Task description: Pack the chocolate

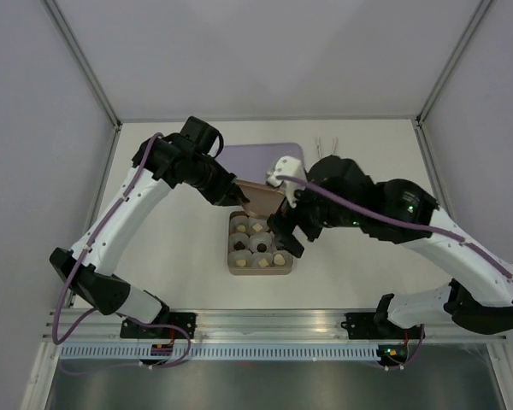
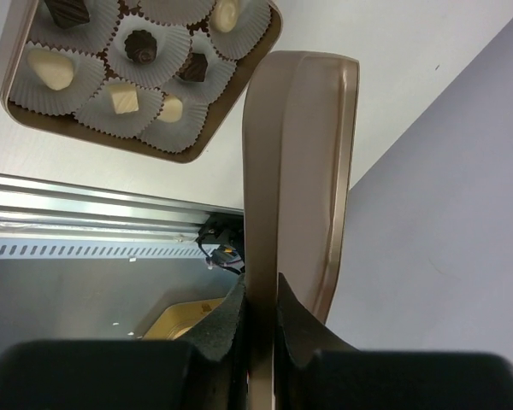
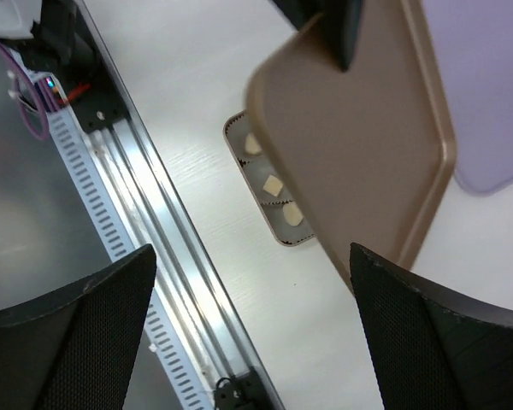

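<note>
- Pinching the brown lid (image 2: 301, 171) by one edge in the left gripper (image 2: 261, 301), above the far side of the box (image 1: 258, 270).
- Spreading wide at the right gripper (image 3: 252, 256), gripping nothing, just beside the lid.
- Leaving bare tabletop (image 1: 167, 248) on both sides of the box.
- Showing the chocolate (image 2: 141, 44) in white cups (image 2: 90, 85) inside the box from the left wrist; hiding most of it behind the lid from the right wrist.

Chocolates (image 2: 141, 44): pale cream, dark brown. Paper cups (image 2: 87, 85): white, pleated. Box lid (image 2: 299, 171): metallic tan. Mat (image 3: 496, 85): lavender. Table (image 3: 205, 128): off-white, faint grain.
</note>
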Available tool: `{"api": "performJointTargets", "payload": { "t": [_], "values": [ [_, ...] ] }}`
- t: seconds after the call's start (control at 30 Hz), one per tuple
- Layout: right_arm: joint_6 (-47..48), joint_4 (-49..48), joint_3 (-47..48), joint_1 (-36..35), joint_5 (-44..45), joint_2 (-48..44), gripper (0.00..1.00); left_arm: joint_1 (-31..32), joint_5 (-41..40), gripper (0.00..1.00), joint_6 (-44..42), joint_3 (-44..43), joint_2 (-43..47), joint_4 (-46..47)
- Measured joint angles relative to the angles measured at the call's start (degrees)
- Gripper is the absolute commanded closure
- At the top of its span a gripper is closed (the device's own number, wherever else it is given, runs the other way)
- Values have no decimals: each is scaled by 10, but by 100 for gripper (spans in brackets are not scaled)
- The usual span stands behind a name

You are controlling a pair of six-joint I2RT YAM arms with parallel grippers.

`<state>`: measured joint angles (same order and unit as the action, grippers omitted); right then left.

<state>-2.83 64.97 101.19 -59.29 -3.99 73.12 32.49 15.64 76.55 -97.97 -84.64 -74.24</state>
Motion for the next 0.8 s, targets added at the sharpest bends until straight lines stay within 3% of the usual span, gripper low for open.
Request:
{"api": "performJointTargets", "payload": {
  "t": [0.1, 0.2, 0.4, 0.43, 0.6, 0.67, 0.73, 0.8],
  "values": [
    [35, -8, 0, -63, 54, 40, 2, -10, 12, 98, -1, -6, -5, 2],
    [65, -25, 0, -79, 96, 65, 5, -13, 28, 98, -1, -6, -4, 2],
    [118, -49, -12, -78, 168, 72, 24, -13, 44, 98, -2, -6, 0, 5],
    [126, -51, -17, -78, 174, 73, 36, -13, 45, 98, -2, -6, 1, 5],
    [147, -54, -19, -80, 183, 84, 70, -15, 56, 98, -5, -2, 12, 12],
    [152, -55, -19, -85, 182, 86, 80, -19, 56, 88, -4, -2, 15, 14],
    [156, -55, -19, -88, 177, 86, 87, -21, 56, 63, 3, -2, 16, 18],
    [143, -62, -19, -91, 174, 87, 94, -20, 59, 52, -2, -2, 16, 20]
  ]
}}
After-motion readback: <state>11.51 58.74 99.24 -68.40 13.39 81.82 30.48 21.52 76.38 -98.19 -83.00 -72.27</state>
